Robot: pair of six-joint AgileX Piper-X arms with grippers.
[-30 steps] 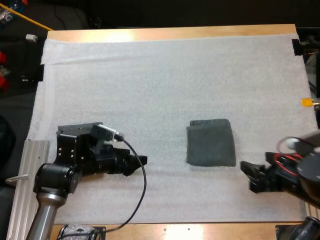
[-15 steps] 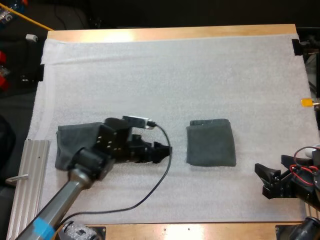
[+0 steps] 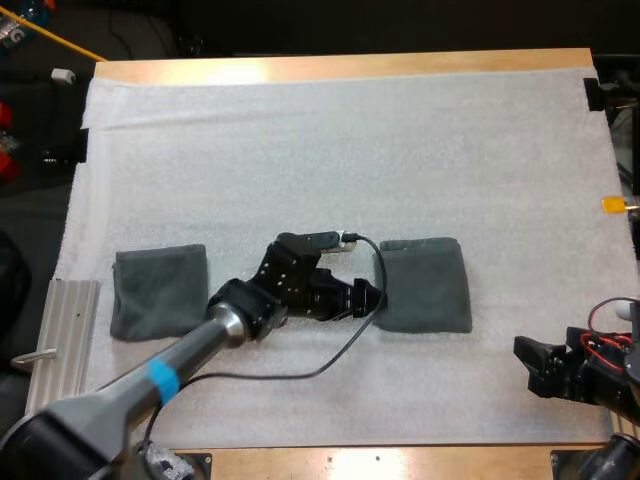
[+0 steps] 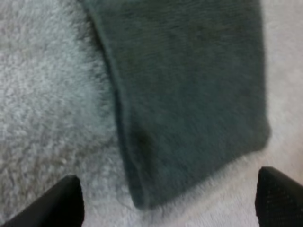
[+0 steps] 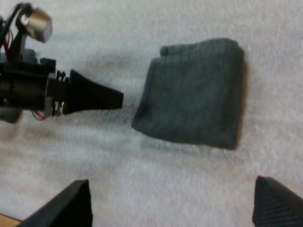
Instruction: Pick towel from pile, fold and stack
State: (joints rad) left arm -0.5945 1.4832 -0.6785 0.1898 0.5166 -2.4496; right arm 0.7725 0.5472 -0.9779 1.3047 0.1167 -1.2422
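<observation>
1. A wooden bench [image 3: 330,66] carries a white mat [image 3: 330,150]. Two dark grey-green towels lie on the mat's near half. The folded towel [image 3: 425,285] is about mid-mat, and the left-hand towel [image 3: 160,290] is well apart from it, near the mat's left edge.
2. Within the last second the left gripper [image 3: 372,298] has swung from the mat's left side across to the folded towel's left edge. This has uncovered the left-hand towel, which the arm had hidden.
3. The right gripper [image 3: 525,365] has drawn back toward the near right corner, clear of both towels.
4. The left fingers [image 4: 61,205] stand wide apart. The folded towel's corner lies on the mat between and ahead of them, and neither one presses on it.
5. The right fingers [image 5: 71,203] are also spread wide and hold nothing.
6. My reading is that the left-hand towel has been left where it lies and the folded towel is next to be gripped. Which of the two is meant as the stack I cannot tell.
7. In the high view the left gripper covers the folded towel's left edge about its middle, so contact cannot be judged there.
8. The number of layers in either towel is unclear.
9. The right arm is cut off at the picture's edge.
</observation>
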